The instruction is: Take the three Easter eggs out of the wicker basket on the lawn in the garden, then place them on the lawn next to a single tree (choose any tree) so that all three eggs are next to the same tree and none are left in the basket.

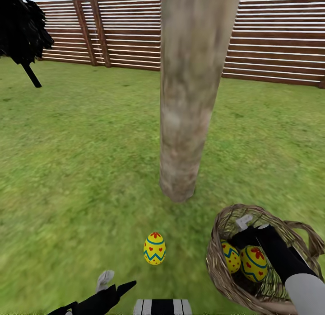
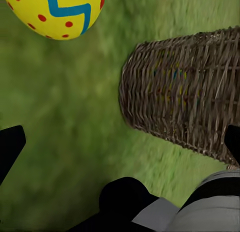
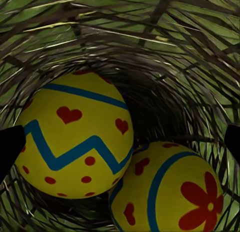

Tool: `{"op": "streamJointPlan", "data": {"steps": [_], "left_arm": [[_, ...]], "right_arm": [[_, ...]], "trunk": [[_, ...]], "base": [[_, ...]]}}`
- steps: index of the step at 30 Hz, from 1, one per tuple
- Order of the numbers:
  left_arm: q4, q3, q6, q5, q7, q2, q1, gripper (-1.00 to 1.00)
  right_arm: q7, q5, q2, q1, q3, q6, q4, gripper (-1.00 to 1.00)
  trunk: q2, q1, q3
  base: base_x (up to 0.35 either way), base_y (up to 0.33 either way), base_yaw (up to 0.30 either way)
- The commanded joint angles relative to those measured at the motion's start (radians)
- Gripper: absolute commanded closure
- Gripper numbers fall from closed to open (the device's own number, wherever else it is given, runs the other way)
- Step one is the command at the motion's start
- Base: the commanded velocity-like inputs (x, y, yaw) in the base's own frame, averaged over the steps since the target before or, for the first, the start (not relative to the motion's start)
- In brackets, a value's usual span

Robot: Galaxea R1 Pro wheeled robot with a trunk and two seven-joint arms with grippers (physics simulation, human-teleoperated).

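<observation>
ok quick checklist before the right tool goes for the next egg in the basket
1. One egg on the lawn by the tree: ok.
2. Two eggs left in the basket: ok.
3. Right tool inside the basket, above the eggs: ok.
4. Right tool open, nothing between its fingers: ok.
5. Left tool open and apart from the placed egg: ok.
6. Basket upright: ok.

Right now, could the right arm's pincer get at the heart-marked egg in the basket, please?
Probably yes: the right pincer is already inside the wicker basket, open, with the heart-marked egg directly ahead between its fingers and nothing over it.
</observation>
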Motion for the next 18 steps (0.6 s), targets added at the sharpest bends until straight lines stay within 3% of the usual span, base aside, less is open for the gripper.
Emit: {"op": "streamJointPlan", "data": {"steps": [1,18], "left_arm": [[0.000,0.001,0.007,0.006,-0.001,0.000,0.000,-1.00],[0.001,0.001,0.007,0.006,0.001,0.000,0.000,-1.00]], "right_arm": [[0.010,0.010,0.001,0.000,-0.003,0.000,-0.002,-1.00],[0.016,0.010,0.007,0.000,-0.003,-0.016,0.000,-1.00]], "trunk": [[-0.001,0.000,-0.005],[-0.005,0.008,-0.070]], "base": [[0.000,0.000,0.000],[0.000,0.000,0.000]]}}
